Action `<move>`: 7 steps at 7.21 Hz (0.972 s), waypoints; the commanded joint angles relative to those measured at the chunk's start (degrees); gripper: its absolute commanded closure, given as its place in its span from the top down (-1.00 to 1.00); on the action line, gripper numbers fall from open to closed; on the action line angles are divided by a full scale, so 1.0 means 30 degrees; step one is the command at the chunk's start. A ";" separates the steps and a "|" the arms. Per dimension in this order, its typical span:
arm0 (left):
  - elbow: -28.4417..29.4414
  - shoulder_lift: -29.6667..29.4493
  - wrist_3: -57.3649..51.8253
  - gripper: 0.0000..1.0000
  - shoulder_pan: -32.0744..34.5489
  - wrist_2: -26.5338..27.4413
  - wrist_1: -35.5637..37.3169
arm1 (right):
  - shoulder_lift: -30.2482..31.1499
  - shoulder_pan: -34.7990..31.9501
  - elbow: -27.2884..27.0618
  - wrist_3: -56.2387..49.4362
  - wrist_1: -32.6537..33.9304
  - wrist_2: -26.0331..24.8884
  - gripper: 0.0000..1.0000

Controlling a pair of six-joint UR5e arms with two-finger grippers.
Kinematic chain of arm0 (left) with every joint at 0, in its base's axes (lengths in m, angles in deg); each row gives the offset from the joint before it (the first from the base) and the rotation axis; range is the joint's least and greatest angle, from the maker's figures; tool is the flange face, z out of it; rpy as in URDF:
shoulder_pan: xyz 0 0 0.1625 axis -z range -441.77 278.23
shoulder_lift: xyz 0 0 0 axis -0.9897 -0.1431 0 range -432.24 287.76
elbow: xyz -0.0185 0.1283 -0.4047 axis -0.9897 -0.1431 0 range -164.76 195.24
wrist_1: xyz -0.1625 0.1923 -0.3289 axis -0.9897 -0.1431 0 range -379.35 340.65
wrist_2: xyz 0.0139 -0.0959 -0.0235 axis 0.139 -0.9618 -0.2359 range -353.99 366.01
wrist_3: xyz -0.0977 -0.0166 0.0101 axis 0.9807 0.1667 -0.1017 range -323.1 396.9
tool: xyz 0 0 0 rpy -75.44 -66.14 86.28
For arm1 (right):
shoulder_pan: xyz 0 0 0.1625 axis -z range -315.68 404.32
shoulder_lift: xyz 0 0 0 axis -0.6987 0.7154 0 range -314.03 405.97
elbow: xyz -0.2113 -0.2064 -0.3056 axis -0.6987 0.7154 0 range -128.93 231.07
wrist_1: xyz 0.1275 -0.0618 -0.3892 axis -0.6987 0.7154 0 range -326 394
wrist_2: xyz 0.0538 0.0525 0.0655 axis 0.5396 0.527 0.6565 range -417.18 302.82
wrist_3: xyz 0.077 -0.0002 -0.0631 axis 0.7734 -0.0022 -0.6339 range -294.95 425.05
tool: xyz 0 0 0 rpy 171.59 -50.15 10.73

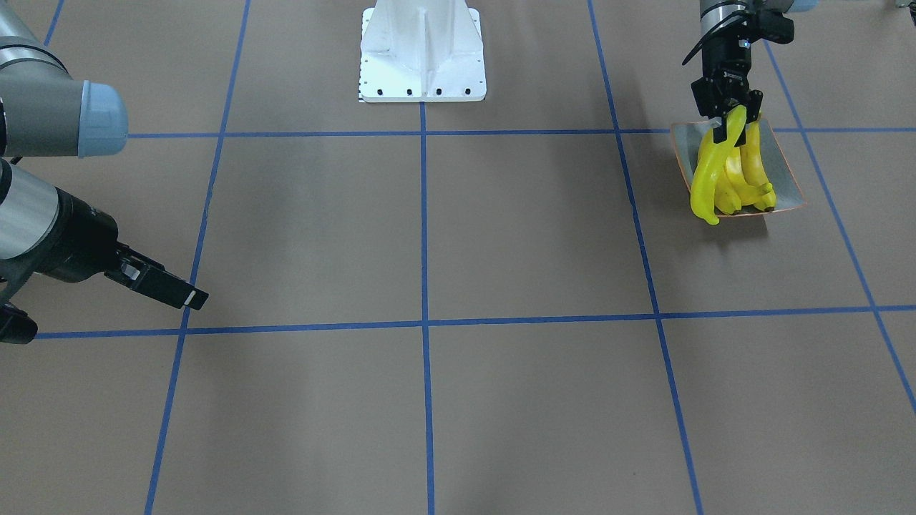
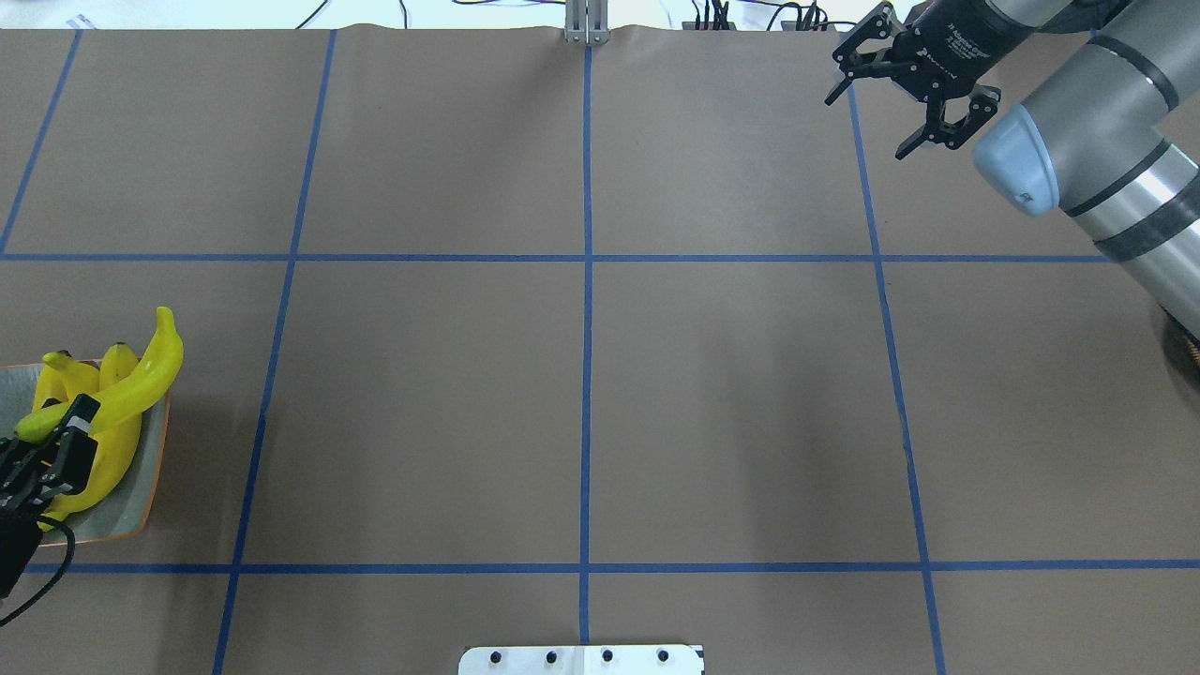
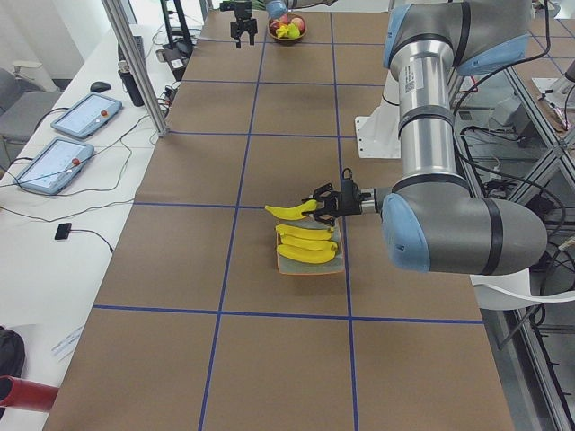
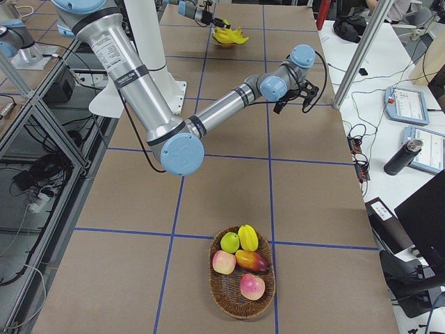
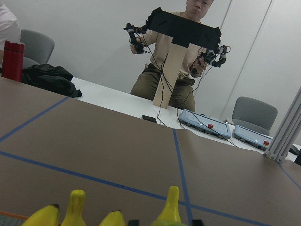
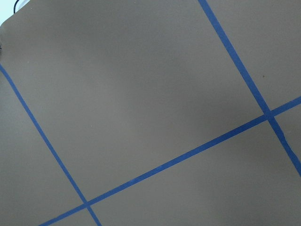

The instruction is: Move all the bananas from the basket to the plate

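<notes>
Pinching the paler banana [image 1: 705, 179] near one end, the left gripper [image 1: 737, 123] has its fingers closed on the fruit, one on each flank. Most of the banana reaches out beyond the fingertips, and its far tip pokes past the rim of the plate [image 1: 787, 182]. Directly under the fingers lie the other three bananas [image 1: 753, 179], side by side on the dish. The held one crosses above them, though I cannot tell whether it touches them.

Judging by the even gloss, each banana is probably light, stiff and rather slick. With the grip so far off-centre, the long free end may swing or slip between the pads. A hold at the middle of the curve, across the narrow width, would likely be steadier. On its curved back it may roll towards the rim once freed.

All four are curved and yellow, and the held one is a cooler lemon shade.

The right gripper [image 2: 867, 127] hangs with its fingers spread wide and nothing between them, well apart from the fruit. No banana shows in the basket [image 4: 215, 292].
</notes>
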 commanded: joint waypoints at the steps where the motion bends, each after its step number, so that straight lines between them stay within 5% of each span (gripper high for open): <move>1: 0.0019 0.0010 0.0558 -1.00 -0.0192 -0.0415 -0.0257 | 0.0092 0.0024 -0.0001 -0.0022 -0.0010 0.0000 1.00; 7: -0.1416 0.0273 0.0886 -1.00 -0.0662 -0.2055 -0.5196 | 0.0269 0.0492 -0.0177 -0.0051 -0.0010 -0.0760 1.00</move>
